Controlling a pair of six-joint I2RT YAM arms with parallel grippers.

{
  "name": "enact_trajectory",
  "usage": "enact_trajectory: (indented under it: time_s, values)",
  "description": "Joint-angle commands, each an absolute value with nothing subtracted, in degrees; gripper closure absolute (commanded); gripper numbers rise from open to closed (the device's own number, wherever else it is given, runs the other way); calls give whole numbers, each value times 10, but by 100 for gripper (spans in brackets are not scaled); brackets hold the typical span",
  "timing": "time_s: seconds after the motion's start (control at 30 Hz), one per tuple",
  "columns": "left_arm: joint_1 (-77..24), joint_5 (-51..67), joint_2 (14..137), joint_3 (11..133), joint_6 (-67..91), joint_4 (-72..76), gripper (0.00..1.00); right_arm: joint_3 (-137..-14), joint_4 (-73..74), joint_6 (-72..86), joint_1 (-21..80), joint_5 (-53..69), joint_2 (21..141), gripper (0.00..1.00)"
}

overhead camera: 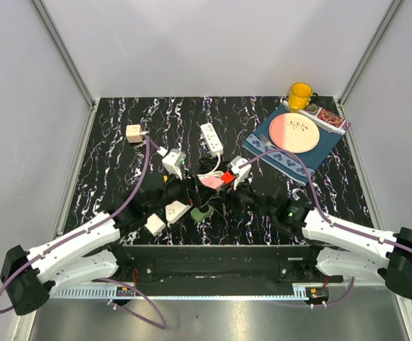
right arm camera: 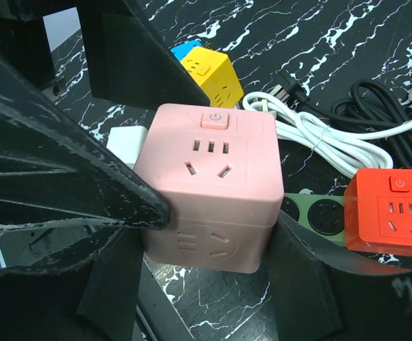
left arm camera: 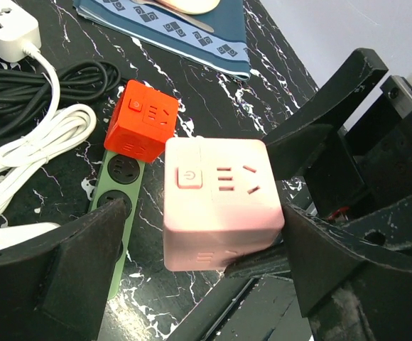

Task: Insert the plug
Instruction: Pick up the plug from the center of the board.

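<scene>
A pink cube socket [right arm camera: 209, 192] sits between the fingers of my right gripper [right arm camera: 220, 217], which press on both of its sides. My left gripper [left arm camera: 206, 213] straddles the same pink cube [left arm camera: 220, 206]. Its right finger [left arm camera: 334, 263] is at the cube's edge and its left finger [left arm camera: 71, 270] stands off with a gap, so it is open. From above, the cube [overhead camera: 212, 182] lies mid-table where both arms meet. A black plug [right arm camera: 289, 84] on a black cord lies on the table beyond the cube, in neither gripper.
A red cube socket [left arm camera: 142, 121] rests on a green power strip [left arm camera: 114, 206] beside the pink cube. A yellow cube [right arm camera: 209, 71], coiled white cable [left arm camera: 28, 149], a white power strip [overhead camera: 212, 138] and white adapters [overhead camera: 174, 162] lie around. A plate [overhead camera: 295, 133] and yellow mug [overhead camera: 300, 95] stand far right.
</scene>
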State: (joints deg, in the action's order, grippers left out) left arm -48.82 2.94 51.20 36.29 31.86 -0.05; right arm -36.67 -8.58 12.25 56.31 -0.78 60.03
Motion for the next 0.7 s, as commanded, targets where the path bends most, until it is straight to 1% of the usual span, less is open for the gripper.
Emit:
enact_trajectory:
  time_s: [0.0,0.07,0.1,0.13,0.17,0.23,0.3,0.33,0.37,0.43,0.47,0.5,0.53,0.57,0.6,0.67]
  values:
    - [-504,26,526,388,315,5,11,-377,-137,101,567,12,596,96]
    - [-506,24,534,389,313,3,18,-380,-134,96,568,18,599,95]
    - [-508,25,538,390,312,3,21,-381,-130,95,566,18,599,95]
    - [-510,26,541,393,310,2,28,-383,-127,93,567,19,600,94]
    - [-512,31,546,394,309,2,33,-384,-126,91,567,19,600,94]
    - [-516,33,548,394,305,2,40,-388,-120,90,567,17,599,93]
    - [-519,31,549,394,296,2,56,-392,-104,95,567,12,599,89]
    - [-519,30,547,392,287,2,62,-399,-97,97,566,11,599,87]
    - [-519,21,542,391,280,1,70,-403,-87,104,567,10,598,80]
    - [-519,12,533,387,253,2,78,-418,-53,112,567,10,595,68]
    - [-519,4,524,385,242,2,89,-424,-41,126,567,10,593,60]
    - [-519,3,518,383,230,2,93,-430,-13,133,567,10,592,43]
    - [-519,3,512,381,207,2,95,-443,-4,141,567,10,590,35]
    - [-519,-22,504,381,195,-8,96,-451,22,156,566,12,588,28]
    - [-519,-27,499,380,185,-11,99,-459,56,164,567,14,586,18]
    - [-519,-42,485,379,150,-16,100,-492,96,185,567,20,583,12]
